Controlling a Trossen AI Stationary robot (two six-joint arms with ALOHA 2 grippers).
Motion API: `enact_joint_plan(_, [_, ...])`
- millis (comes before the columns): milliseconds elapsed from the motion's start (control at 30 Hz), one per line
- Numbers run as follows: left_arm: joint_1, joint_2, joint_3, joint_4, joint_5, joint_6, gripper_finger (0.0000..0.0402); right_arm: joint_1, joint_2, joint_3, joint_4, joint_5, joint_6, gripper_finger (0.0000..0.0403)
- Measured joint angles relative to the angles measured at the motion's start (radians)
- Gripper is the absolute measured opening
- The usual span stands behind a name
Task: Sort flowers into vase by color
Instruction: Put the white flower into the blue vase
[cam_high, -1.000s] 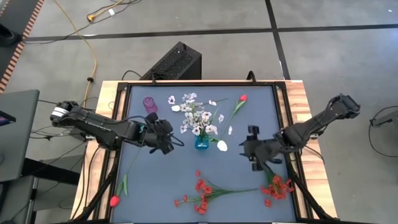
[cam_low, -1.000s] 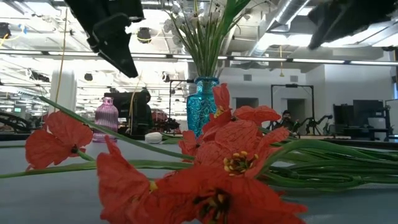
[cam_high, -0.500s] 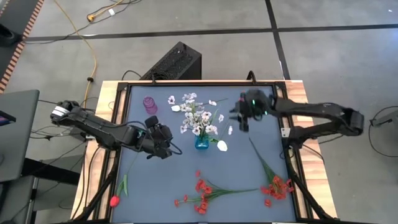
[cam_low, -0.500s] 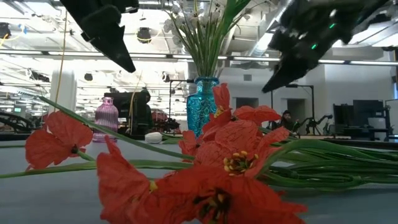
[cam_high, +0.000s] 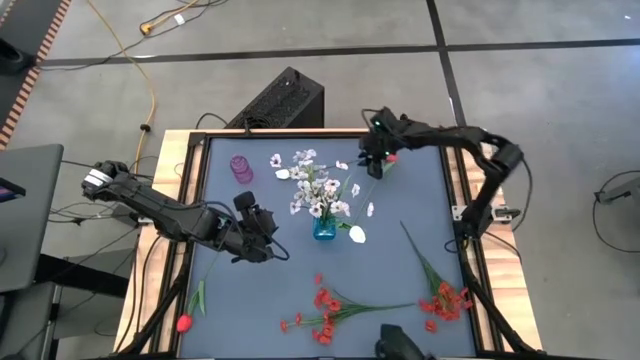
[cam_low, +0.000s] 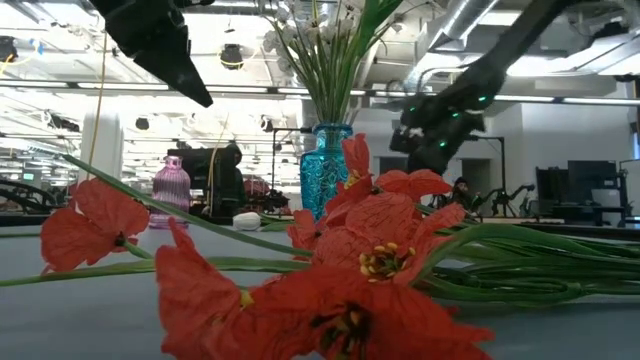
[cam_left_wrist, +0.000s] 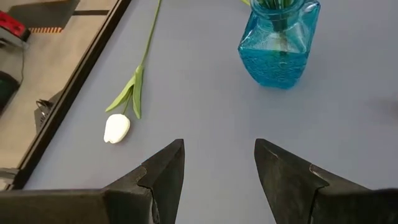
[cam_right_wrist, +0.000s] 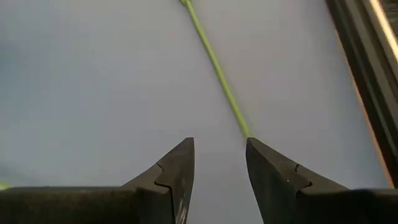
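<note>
A blue glass vase (cam_high: 325, 229) (cam_left_wrist: 280, 43) (cam_low: 327, 165) stands mid-table and holds white-bloomed sprays (cam_high: 315, 190). A small purple vase (cam_high: 241, 166) stands at the far left. My left gripper (cam_high: 268, 243) (cam_left_wrist: 219, 143) hovers open, left of the blue vase. A white tulip (cam_left_wrist: 116, 127) lies ahead of it. My right gripper (cam_high: 376, 165) (cam_right_wrist: 219, 140) hangs open at the far edge, over the green stem (cam_right_wrist: 217, 68) of the white tulip (cam_high: 391, 157) lying flat. Red sprays (cam_high: 325, 305) (cam_high: 445, 300) lie near the front edge.
A red tulip (cam_high: 184, 322) lies by the near left corner, its stem pointing toward my left gripper. Loose white blooms (cam_high: 276, 160) and a white tulip head (cam_high: 357, 234) lie around the blue vase. A raised dark frame (cam_high: 452, 200) rims the table.
My right arm has swung from the table's right near side up to the far edge, ending over the white tulip's stem. My left gripper has drifted slightly toward the near edge. No flower has moved.
</note>
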Motion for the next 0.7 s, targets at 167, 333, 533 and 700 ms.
enact_joint_plan(167, [0.0, 0.0, 0.0, -0.001, -0.001, 0.02, 0.0185, 0.003, 0.135, 0.154, -0.144, 0.039, -0.091, 0.0171])
enact_joint_plan(333, [0.0, 0.0, 0.0, -0.001, -0.014, 0.041, 0.0185, 0.024, 0.23, 0.26, -0.221, 0.13, -0.139, 0.0171])
enact_joint_plan(533, [0.0, 0.0, 0.0, -0.001, -0.02, 0.033, 0.0185, 0.046, 0.295, 0.324, -0.25, 0.227, -0.157, 0.017])
enact_joint_plan(700, [0.0, 0.0, 0.0, -0.001, -0.019, 0.027, 0.0185, 0.049, 0.316, 0.344, -0.323, 0.263, -0.156, 0.0123])
